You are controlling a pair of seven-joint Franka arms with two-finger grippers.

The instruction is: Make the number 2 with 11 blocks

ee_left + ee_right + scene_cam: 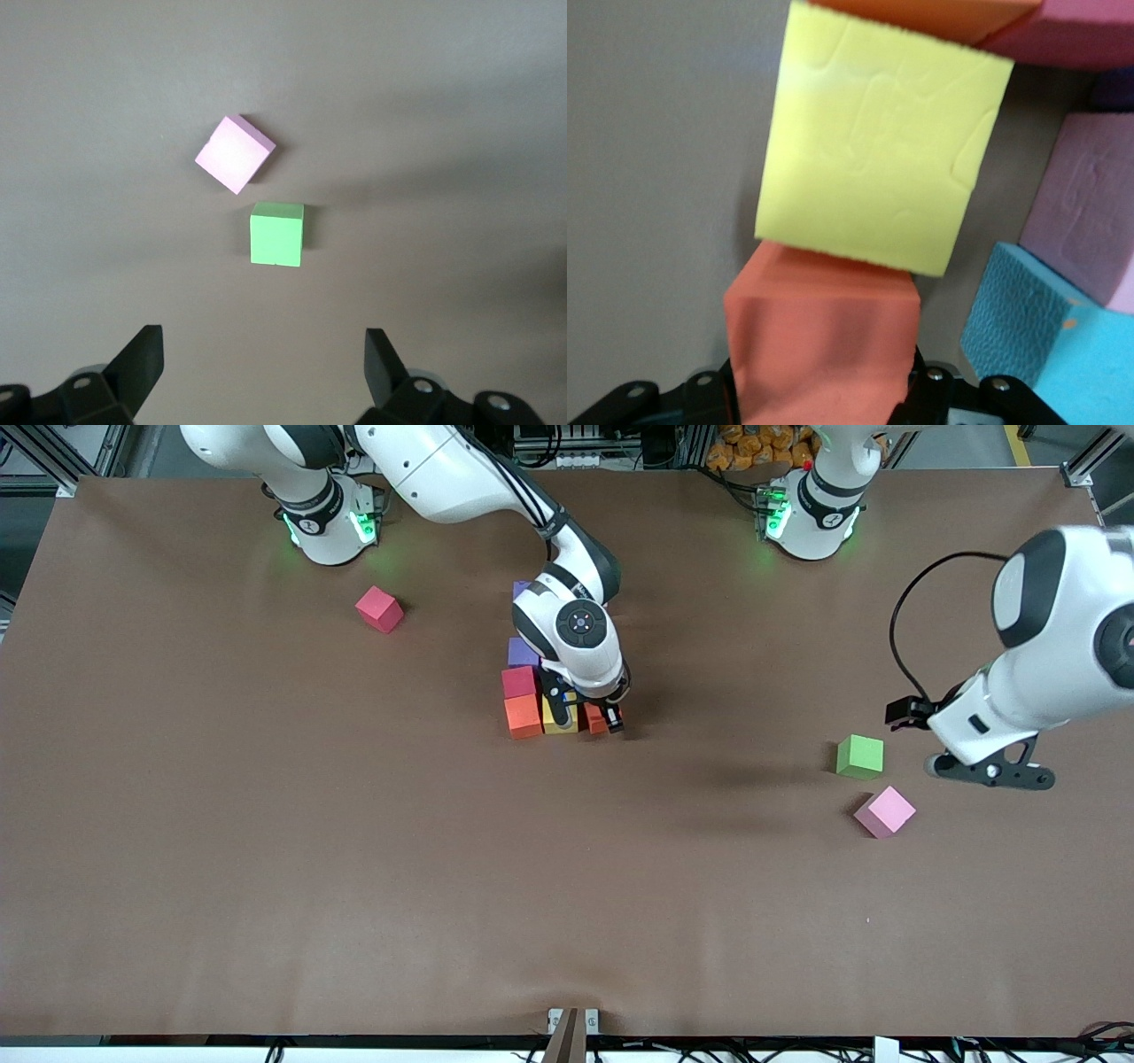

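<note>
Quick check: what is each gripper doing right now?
Left gripper: open, empty, over the green cube.
Right gripper: shut on an orange block beside the yellow block.

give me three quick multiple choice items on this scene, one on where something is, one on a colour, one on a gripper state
1. Where does the green cube lie?
A. beside the light pink cube, toward the left arm's end of the table
B. inside the cluster of cubes
C. in the left gripper

2. What colour is the cube in the right gripper?
A. blue
B. orange-red
C. green

3. How is the left gripper?
A. shut on the light pink cube
B. shut on nothing
C. open, holding nothing

Answers:
1. A, the green cube sits apart from the build, next to the light pink one.
2. B, the right wrist view shows an orange-red cube between the fingers, against the yellow cube.
3. C, its fingers stand wide apart above the two loose cubes.
</note>
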